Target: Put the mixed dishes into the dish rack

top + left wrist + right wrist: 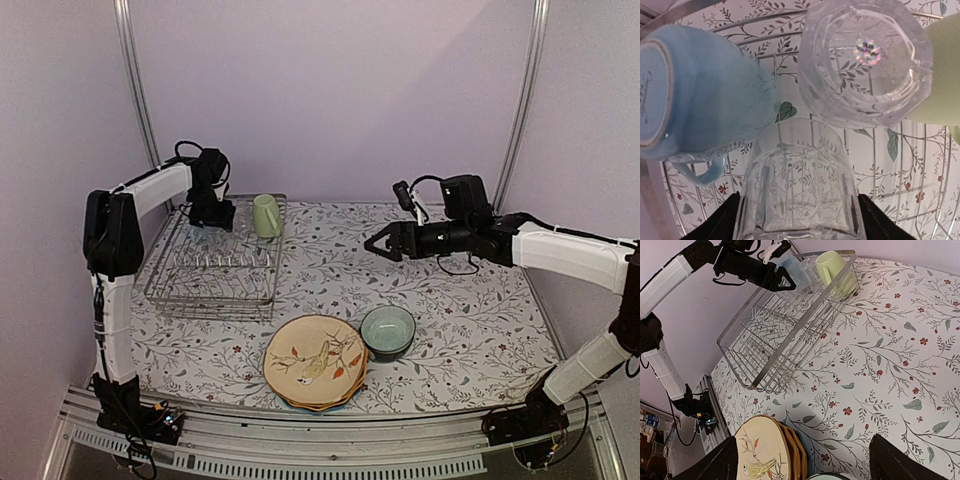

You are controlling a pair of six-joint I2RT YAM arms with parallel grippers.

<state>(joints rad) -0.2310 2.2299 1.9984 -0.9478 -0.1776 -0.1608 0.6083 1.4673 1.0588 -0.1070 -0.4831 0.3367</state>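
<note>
The silver wire dish rack (215,265) stands at the left. My left gripper (212,212) is over its far left corner, shut on a clear glass (797,180) held between both fingers (726,220). In the rack lie a light blue mug (700,95), a second clear glass (865,62) and a pale yellow-green mug (266,215). A stack of scalloped plates, the tan bird plate on top (315,362), lies near the front, with a teal bowl (388,331) beside it. My right gripper (385,243) is open and empty above mid-table, its wrist view showing the plates (765,450) and the rack (785,325).
The floral tablecloth (470,300) covers the table. Metal frame posts (135,90) stand at the back corners. The rack's near rows of tines (205,285) hold nothing. The right arm's cable (455,265) hangs under its wrist.
</note>
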